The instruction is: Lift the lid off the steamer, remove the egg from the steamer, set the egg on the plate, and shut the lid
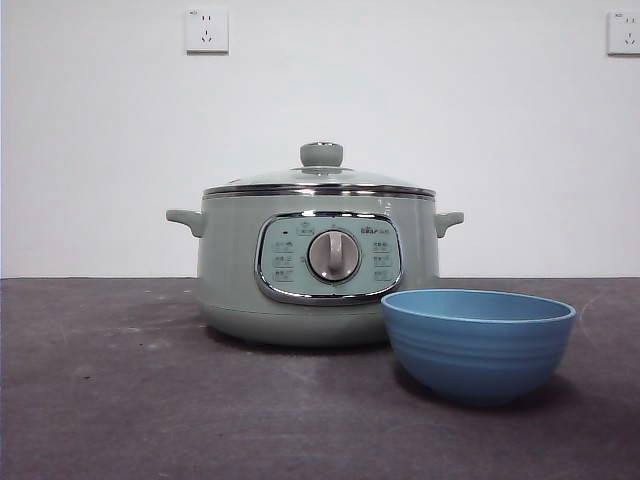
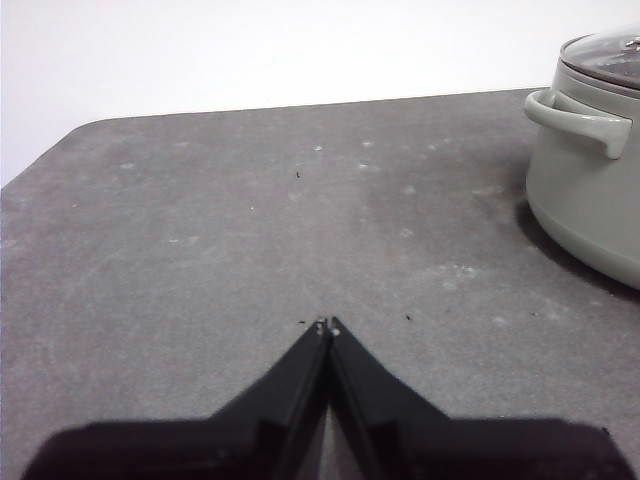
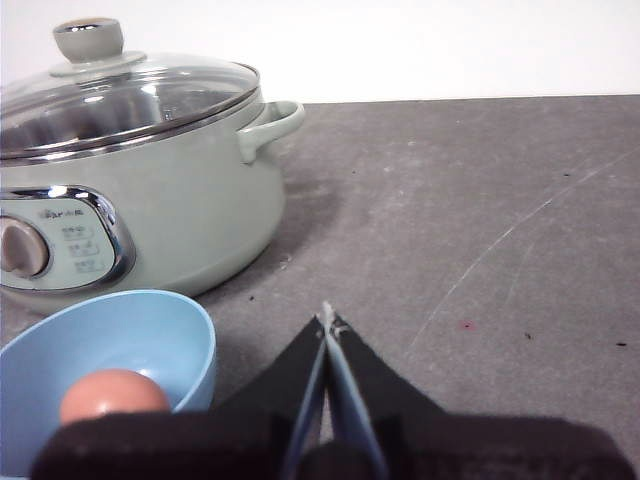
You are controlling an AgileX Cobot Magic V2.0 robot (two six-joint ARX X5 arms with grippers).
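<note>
Steamer: the pale green steamer (image 1: 318,265) stood on the dark table (image 1: 120,400), control panel and silver dial (image 1: 333,256) facing the front view, small handles on both sides.
Lid: the glass lid (image 1: 320,180) sat seated on the steamer, chrome rim flush all round, green knob (image 1: 321,154) upright at its centre.
Egg: a brownish egg (image 3: 113,395) lay inside the plate, as the right wrist view showed; the front view hid it behind the plate's wall.
Plate: the light-blue plate (image 1: 478,345) rested on the table just in front of the steamer and to one side, near it; whether they touched could not be told.
Left pincer: the left pincer (image 2: 327,325) was clenched on nothing, tips together, low over bare table and well apart from the steamer's side handle.
Right pincer: the right pincer (image 3: 327,320) was likewise clenched and empty, near the plate and steamer.
Progress: judged from the layout, egg in the plate and lid on, the task looked finished, with both arms waiting.
Handling, lid: probably rigid, fairly heavy and breakable glass; the knob seemed the one sound place to hold, the dome being smooth and slippery.
Handling, egg: likely light, smooth and fragile; a gentle hold across its middle would suit.
</note>
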